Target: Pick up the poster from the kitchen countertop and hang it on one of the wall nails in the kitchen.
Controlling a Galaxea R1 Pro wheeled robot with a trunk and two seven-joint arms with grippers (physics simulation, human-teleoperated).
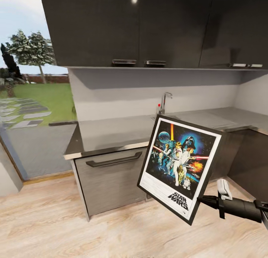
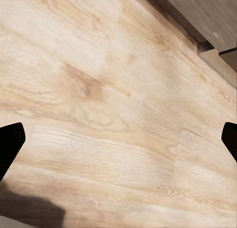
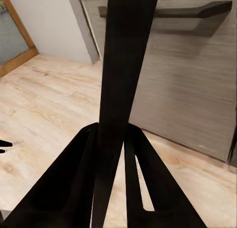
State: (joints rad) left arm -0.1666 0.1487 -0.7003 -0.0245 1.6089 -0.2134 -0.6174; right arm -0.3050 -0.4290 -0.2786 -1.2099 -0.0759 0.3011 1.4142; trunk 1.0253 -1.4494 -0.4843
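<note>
While the right hand (image 1: 204, 200) reached in from the lower right of the head view, it was clenched on the lower right edge of the poster (image 1: 180, 166), which hung tilted in the air in front of the dark cabinet fronts, clear of the desk (image 1: 115, 129). The poster's picture side faced the camera, with the logo at its lower end. In the right wrist view the frame edge (image 3: 123, 79) ran as a dark strip from the top of the frame down between the two fingers (image 3: 74, 188), which seemed to press it from both sides, though the contact itself was too dark to make out. Behind it stood a grey drawer front (image 3: 187, 79) with a long handle. The left hand (image 2: 118, 141) was released, its fingertips (image 2: 10, 144) wide apart at the frame's side edges over the wooden floor (image 2: 98, 89).
</note>
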